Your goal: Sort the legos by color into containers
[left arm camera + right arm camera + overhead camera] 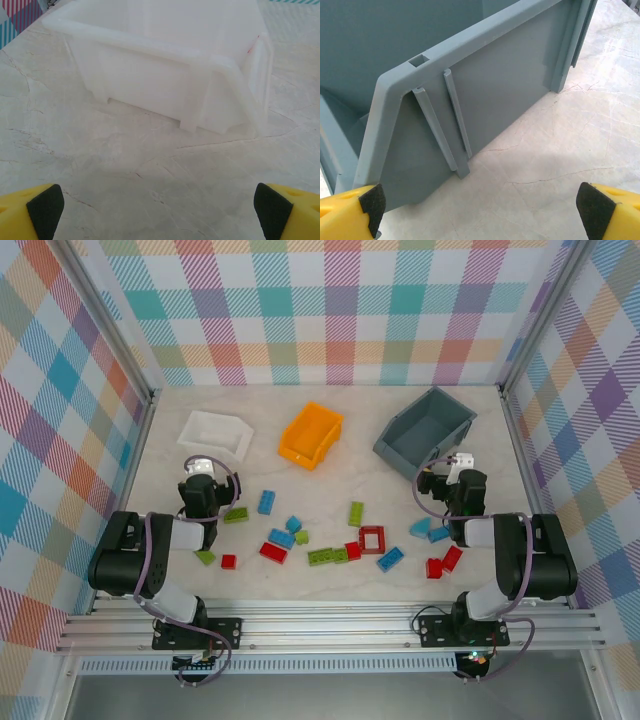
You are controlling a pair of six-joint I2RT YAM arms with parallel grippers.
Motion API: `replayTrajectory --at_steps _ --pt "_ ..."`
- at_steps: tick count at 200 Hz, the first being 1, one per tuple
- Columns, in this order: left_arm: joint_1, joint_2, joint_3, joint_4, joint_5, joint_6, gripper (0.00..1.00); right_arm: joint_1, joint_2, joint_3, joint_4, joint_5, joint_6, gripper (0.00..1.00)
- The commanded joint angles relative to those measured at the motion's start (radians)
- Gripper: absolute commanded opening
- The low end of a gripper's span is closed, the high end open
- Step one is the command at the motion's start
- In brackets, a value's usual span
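Red, blue, cyan and lime legos lie scattered across the near half of the table, among them a hollow red frame [372, 538], a blue brick [266, 502] and a green brick [236, 515]. At the back stand the white bin [215, 432], the orange bin [311, 434] and the grey bin [425, 430]. My left gripper [198, 468] is open over bare table, facing the white bin [165, 75]. My right gripper [460, 465] is open too, close to the grey bin's side wall [485, 90]. Nothing sits between either pair of fingers.
Plaid walls on metal frames close in the table on three sides. A cyan brick [420, 527] and two red bricks [443, 563] lie just beside the right arm. A green brick [205, 557] and a red one [229, 561] lie by the left arm.
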Motion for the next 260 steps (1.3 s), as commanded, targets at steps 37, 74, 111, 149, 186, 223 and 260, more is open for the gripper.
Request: replayTrajectory --at_steps 37,74,111,149,186,223,260 --pt "-0.007 -0.007 0.002 0.027 0.002 -0.005 1.00 0.006 0.003 0.018 0.017 -0.011 -0.009 1.00" --pt "-0.007 -0.006 0.002 0.027 0.002 -0.005 1.00 0.005 0.003 0.018 0.017 -0.011 -0.008 1.00" --pt "-0.008 -0.006 0.002 0.028 0.002 -0.005 1.00 0.006 0.004 0.018 0.016 -0.011 -0.009 1.00" --pt "-0.007 -0.007 0.002 0.027 0.002 -0.004 1.00 0.005 0.003 0.017 0.017 -0.011 -0.008 1.00" --pt "-0.019 -0.122 0.042 -0.132 0.033 0.022 1.00 0.006 -0.046 0.025 -0.037 -0.003 -0.005 1.00" --pt "-0.021 -0.225 0.041 -0.197 0.035 0.027 1.00 0.008 -0.104 0.051 -0.122 -0.007 -0.017 1.00" --pt "-0.043 -0.530 0.123 -0.401 -0.001 0.013 1.00 0.081 -0.480 0.181 -0.504 0.133 -0.042 1.00"
